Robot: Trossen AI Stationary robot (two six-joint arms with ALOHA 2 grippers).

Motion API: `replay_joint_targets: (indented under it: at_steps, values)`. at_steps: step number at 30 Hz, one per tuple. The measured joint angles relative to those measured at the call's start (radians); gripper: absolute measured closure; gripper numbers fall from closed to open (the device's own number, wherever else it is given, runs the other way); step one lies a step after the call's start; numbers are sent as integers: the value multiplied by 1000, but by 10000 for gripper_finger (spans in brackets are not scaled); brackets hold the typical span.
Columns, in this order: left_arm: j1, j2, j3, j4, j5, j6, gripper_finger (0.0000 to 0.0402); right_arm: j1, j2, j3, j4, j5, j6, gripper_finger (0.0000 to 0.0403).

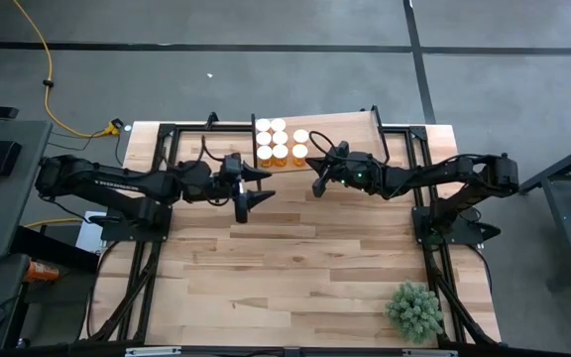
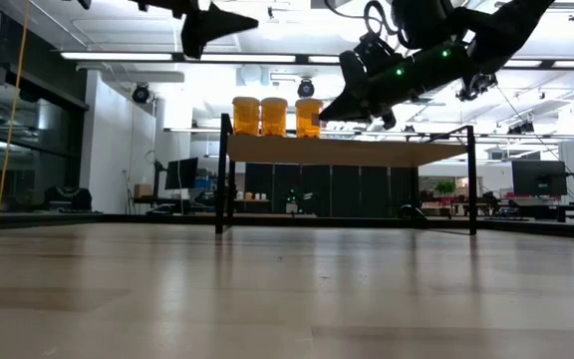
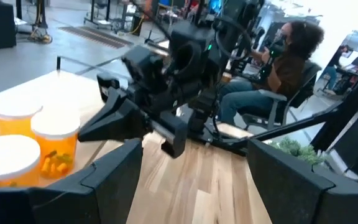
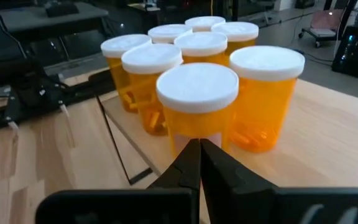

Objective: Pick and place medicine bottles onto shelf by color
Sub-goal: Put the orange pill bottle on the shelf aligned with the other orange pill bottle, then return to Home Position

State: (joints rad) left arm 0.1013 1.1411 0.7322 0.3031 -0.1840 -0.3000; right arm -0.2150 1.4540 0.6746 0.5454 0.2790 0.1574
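Observation:
Several orange medicine bottles (image 1: 279, 142) with white caps stand upright in a tight cluster on the left end of the wooden shelf (image 1: 350, 124) at the table's far side. My right gripper (image 4: 199, 144) is shut, its tips low in front of the nearest bottle (image 4: 197, 99), at the cluster's near right. My left gripper (image 1: 264, 186) hovers open just off the shelf's near edge, left of the right gripper, with nothing between its fingers. In the left wrist view the bottles (image 3: 36, 146) are off to one side. My right gripper comes slanting slightly down from the table's right, and its shut tips stand at the nearest bottle's lower side wall (image 4: 197, 130). I cannot tell whether they touch it. The bottle stands upright on the shelf.
The shelf's black frame legs (image 2: 223, 175) stand on the butcher-block table (image 1: 295, 268). A small green plant (image 1: 414, 309) sits at the near right corner. A person (image 3: 291, 62) sits in a chair beyond the table. The two grippers are close together.

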Motion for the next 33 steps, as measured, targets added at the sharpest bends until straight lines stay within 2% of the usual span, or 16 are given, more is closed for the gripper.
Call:
replay_joint_targets:
  at_steps: [5, 8, 11, 15, 19, 24, 30, 33]
  values:
    - [32, -80, 0, -25, 83, -7, 125, 1, -31, 0, -36, -7, 5, 403]
    - [52, -147, 0, -68, 158, -42, 125, 1, -100, 0, -127, -51, 32, 403]
    - [55, -217, 1, -115, 184, -48, 125, 1, -194, 0, -238, -108, 67, 403]
    - [36, -303, 1, -159, 148, 32, 138, 1, -328, 0, -331, -246, 108, 403]
    - [27, -375, 1, -185, 71, 107, 165, 2, -435, 0, -325, -373, 115, 403]
    - [27, -414, 1, -211, 14, 138, 230, 2, -525, 0, -324, -388, 113, 403]
    - [28, -421, 1, -222, 24, 188, 382, 2, -566, 0, -324, -388, 113, 403]
    - [29, -428, -28, -216, 41, 173, 389, 2, -566, 0, -325, -388, 130, 403]
